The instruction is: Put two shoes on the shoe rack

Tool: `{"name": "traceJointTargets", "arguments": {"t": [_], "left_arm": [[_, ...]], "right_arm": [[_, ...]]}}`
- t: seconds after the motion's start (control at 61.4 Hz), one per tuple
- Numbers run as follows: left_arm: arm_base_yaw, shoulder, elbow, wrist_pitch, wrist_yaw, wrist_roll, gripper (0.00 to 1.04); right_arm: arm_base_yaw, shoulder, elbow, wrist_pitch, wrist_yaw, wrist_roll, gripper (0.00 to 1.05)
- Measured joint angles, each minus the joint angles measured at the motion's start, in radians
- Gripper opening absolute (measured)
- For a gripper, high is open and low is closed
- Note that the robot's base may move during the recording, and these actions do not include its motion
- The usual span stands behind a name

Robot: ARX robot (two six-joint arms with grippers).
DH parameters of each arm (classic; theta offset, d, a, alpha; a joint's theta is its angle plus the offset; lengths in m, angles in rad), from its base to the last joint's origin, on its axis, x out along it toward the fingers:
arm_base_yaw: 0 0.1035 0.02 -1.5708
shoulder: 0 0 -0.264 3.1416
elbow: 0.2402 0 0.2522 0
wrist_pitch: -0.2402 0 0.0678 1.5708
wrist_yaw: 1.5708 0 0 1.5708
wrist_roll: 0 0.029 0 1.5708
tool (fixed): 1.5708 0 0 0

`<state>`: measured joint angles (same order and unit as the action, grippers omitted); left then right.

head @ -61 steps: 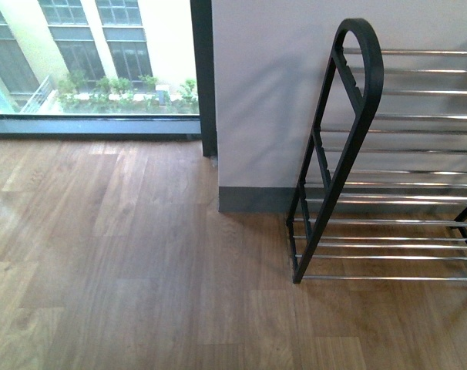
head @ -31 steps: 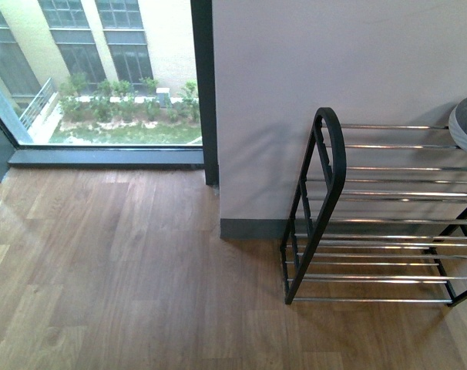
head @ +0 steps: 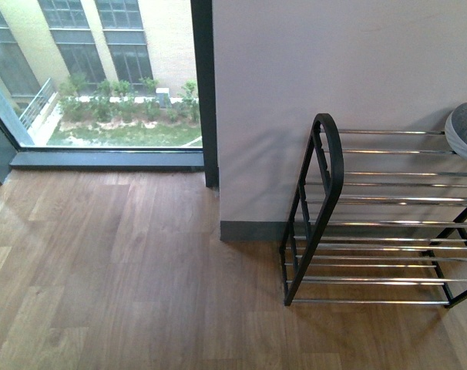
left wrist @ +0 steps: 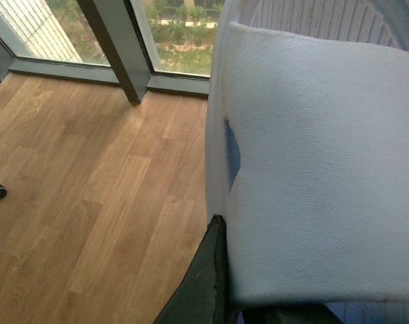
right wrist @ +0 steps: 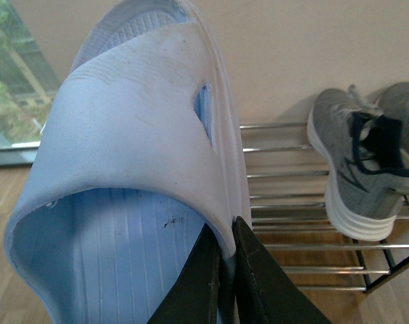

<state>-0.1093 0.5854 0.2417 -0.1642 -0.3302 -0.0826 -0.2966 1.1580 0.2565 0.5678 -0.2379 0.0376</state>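
Both grippers carry slides; sneakers already on rack

The left gripper (left wrist: 221, 297) is clamped on a pale slide sandal (left wrist: 319, 169); the right gripper (right wrist: 225, 283) pinches the second slide (right wrist: 137, 135). The shoe rack (head: 388, 223) stands front-right against the wall, nearer the right arm. The grey sneakers (right wrist: 363, 169) sit on its top bars, heels outward, long axes crossing the bars.

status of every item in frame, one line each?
Pale blue slide sandal: clamped at its edge by the right gripper, off the floor.
Second pale blue slide sandal: held by the left gripper.
Grey knit sneakers: resting on the rack's top bars.
Black-framed chrome-bar shoe rack: upright against the wall.
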Motion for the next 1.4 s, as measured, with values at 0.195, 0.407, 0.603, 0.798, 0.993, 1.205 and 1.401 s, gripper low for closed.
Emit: {"name": "traceJointTargets", "arguments": {"t": [0.195, 0.407, 0.603, 0.798, 0.993, 1.205, 1.401], "left_arm": [[0.000, 0.000, 0.000, 0.000, 0.000, 0.000, 0.02], [0.000, 0.000, 0.000, 0.000, 0.000, 0.000, 0.02], [0.000, 0.000, 0.000, 0.000, 0.000, 0.000, 0.02], [0.000, 0.000, 0.000, 0.000, 0.000, 0.000, 0.02], [0.000, 0.000, 0.000, 0.000, 0.000, 0.000, 0.02], [0.000, 0.000, 0.000, 0.000, 0.000, 0.000, 0.02], [0.000, 0.000, 0.000, 0.000, 0.000, 0.000, 0.02]], "right_arm": [[0.046, 0.254, 0.179, -0.017, 0.030, 0.030, 0.02], [0.063, 0.517, 0.372, -0.064, 0.040, 0.033, 0.02], [0.063, 0.712, 0.529, -0.106, 0.084, 0.018, 0.02], [0.058, 0.892, 0.681, -0.145, 0.138, 0.022, 0.02], [0.047, 1.051, 0.822, -0.141, 0.237, 0.018, 0.02], [0.031, 1.168, 0.943, -0.132, 0.294, 0.019, 0.02], [0.016, 1.242, 1.043, -0.148, 0.330, 0.020, 0.02]]}}
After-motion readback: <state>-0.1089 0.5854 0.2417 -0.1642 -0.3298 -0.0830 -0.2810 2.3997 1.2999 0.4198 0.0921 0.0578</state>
